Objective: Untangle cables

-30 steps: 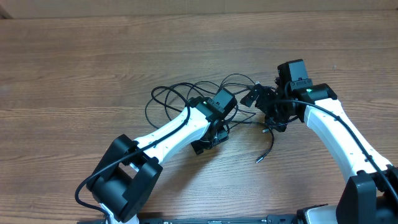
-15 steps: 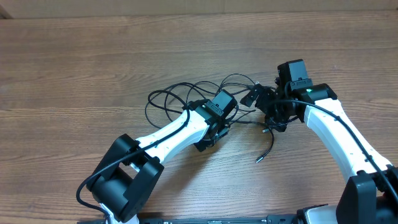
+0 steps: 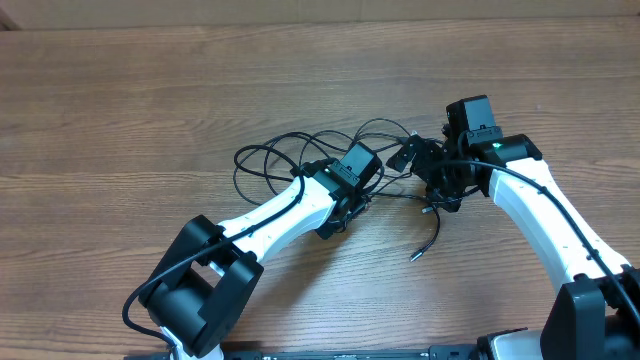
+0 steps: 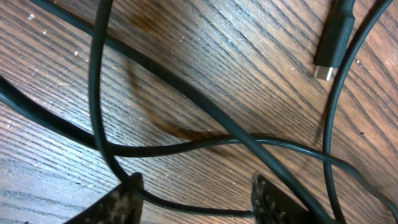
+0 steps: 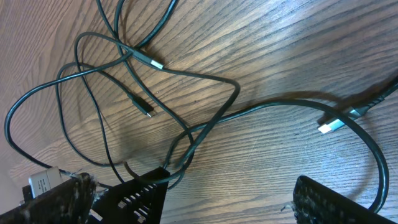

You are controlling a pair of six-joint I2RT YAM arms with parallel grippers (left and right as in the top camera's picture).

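Black cables [image 4: 95, 68] looped on wood table [image 3: 120, 80]; L arm [image 3: 280, 205] over tangle ctr.

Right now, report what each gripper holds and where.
Nothing is held. The left gripper is open, a cable lying loose between its fingers; the right gripper is open too.

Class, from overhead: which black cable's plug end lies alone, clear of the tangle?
The silvery-tipped plug end nearest the robot's side of the wooden table; the others lie among the tangled black loops.
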